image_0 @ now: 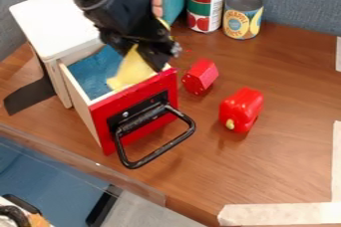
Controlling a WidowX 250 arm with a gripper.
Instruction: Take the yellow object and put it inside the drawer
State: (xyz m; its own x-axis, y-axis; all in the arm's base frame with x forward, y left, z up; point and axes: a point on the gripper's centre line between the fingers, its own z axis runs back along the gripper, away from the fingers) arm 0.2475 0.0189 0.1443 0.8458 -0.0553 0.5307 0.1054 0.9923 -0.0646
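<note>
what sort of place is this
Probably a lab's robot workbench: a black robot arm hangs over a small drawer box, with strips of pale tape and toy-like food cans on the wooden top.

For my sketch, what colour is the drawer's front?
The drawer's front is red, best seen in the camera view.

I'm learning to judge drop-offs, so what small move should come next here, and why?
Probably ease the claw slightly lower before any release: the drawer is open, and the yellow object is at the claw with its lower end over the blue interior, while its upper end appears higher than the red front's top edge.
</note>
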